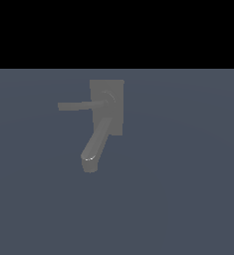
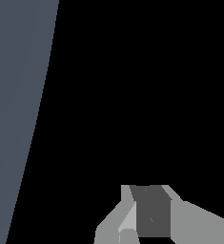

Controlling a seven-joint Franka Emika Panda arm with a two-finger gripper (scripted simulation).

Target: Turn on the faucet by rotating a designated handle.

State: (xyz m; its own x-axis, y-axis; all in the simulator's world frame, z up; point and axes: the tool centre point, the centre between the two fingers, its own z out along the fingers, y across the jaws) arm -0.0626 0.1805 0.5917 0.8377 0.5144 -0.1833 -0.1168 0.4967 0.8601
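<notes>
1. I am looking at the matte grey faucet (image 1: pixel 107 107) with its rectangular back plate, sitting alone on the slate-blue floor (image 1: pixel 188 189) in the exterior view; my arm is not appearing in that view at all
2. The thin straight grey handle (image 1: pixel 78 105) is sticking out from the round hub toward the exterior view's left, while the thick curved spout (image 1: pixel 96 144) is running down and away from the hub
3. In the wrist view I am seeing only my gripper (image 2: pixel 149 214) against blackness and a strip of blue-grey floor; a dark block is sitting between pale grey parts, and I cannot tell whether my fingers are wide or narrow
4. The faucet is not showing in the wrist view, so I am judging myself well apart from it, with the approach not yet begun
5. I am worrying about these risks: mistaking the spout for the handle, coming in with fingers too narrow to straddle the bar, or pushing near the hub, where leverage is poor and I could slip off
</notes>
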